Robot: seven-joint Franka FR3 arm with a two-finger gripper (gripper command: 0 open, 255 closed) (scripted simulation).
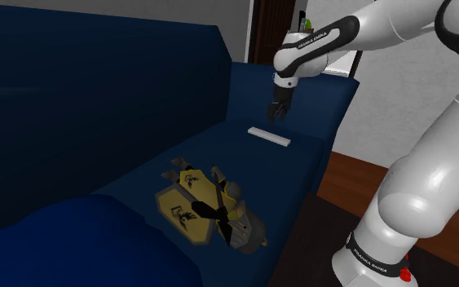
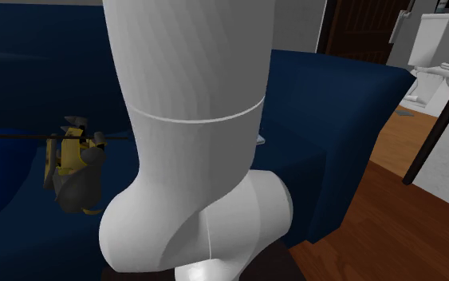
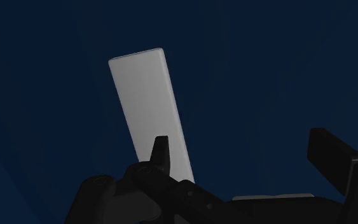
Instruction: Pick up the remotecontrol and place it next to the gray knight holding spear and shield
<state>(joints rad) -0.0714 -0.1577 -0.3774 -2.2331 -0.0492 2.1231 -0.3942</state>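
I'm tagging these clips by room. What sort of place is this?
Probably a living room in a home: the work surface is a dark blue sofa, the floor is wood, and a white toilet off to one side hints at a bathroom next door.

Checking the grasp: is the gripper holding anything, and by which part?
Nothing is held. The gripper hangs open above the white remote, which lies flat on the blue sofa.
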